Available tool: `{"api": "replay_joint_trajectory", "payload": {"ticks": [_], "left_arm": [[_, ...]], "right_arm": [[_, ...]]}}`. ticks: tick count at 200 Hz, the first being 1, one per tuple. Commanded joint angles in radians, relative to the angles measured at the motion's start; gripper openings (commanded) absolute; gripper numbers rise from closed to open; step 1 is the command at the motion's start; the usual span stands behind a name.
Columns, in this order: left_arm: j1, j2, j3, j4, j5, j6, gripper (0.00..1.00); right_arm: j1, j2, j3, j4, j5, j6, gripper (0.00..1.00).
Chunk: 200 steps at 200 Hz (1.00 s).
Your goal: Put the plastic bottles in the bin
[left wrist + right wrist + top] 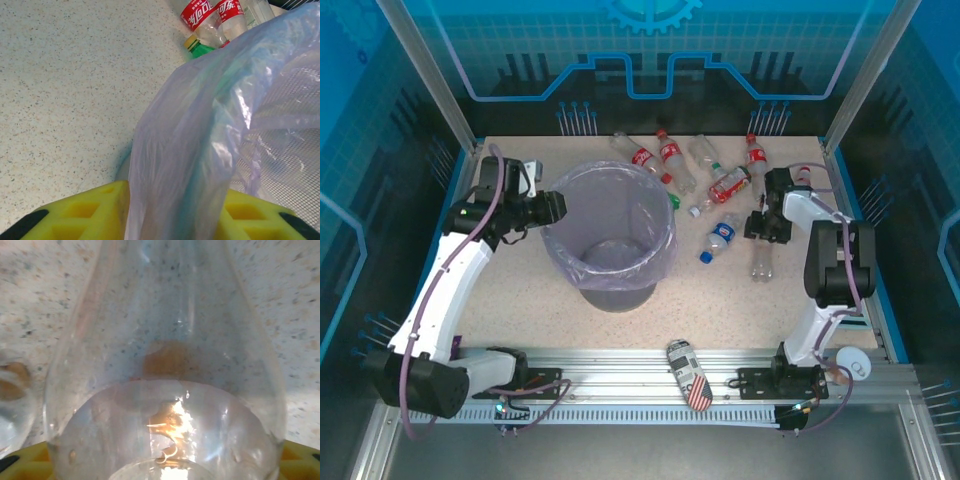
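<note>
Bin (610, 172) rim and bottle straddled.
From wrist views, bag (200, 125) is straddled by left gripper (170, 212), clear bottle (165, 340) right of bin by right gripper (160, 467); clamping cannot be told.

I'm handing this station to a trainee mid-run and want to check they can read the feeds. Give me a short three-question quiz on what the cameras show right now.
1. True or false: the flag-patterned can lies among the plastic bottles at the far side.
2. What sits between the fingers of the left gripper? A: the bag liner at the rim of the bin. B: a sponge. C: a spoon.
3. Name what lies between the fingers of the right gripper.
Key: 1 false, it lies on the near rail. 2 A. 3 a clear bottle.
</note>
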Motion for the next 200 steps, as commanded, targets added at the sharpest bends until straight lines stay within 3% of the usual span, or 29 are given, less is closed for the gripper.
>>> {"api": "replay_joint_trajectory", "payload": {"ticks": [1,30,54,75,110,148,178,200], "left_arm": [[-0.004,0.022,0.038,-0.02,-0.011,0.029,0.38],[0.002,0.045,0.053,-0.001,0.008,0.032,0.34],[0.012,0.063,0.072,0.004,0.023,0.036,0.3],[0.018,0.071,0.081,0.014,0.031,0.043,0.26],[0.022,0.089,0.093,0.019,0.036,0.054,0.21],[0.022,0.1,0.098,0.025,0.048,0.058,0.2],[0.022,0.105,0.101,0.022,0.052,0.059,0.19],[0.022,0.099,0.095,0.014,0.061,0.06,0.31]], "right_arm": [[-0.013,-0.112,-0.006,-0.042,0.016,-0.012,0.58],[-0.014,-0.252,0.005,-0.084,-0.044,-0.021,0.57],[0.003,-0.405,0.02,-0.074,-0.192,-0.024,0.55],[0.059,-0.53,0.061,-0.02,-0.323,-0.008,0.55],[0.215,-0.618,0.219,0.041,-0.35,0.023,0.52],[0.402,-0.571,0.364,0.184,-0.437,0.058,0.51],[0.571,-0.423,0.513,0.197,-0.482,0.036,0.51],[0.674,-0.29,0.622,0.149,-0.502,0.003,0.51]]}}
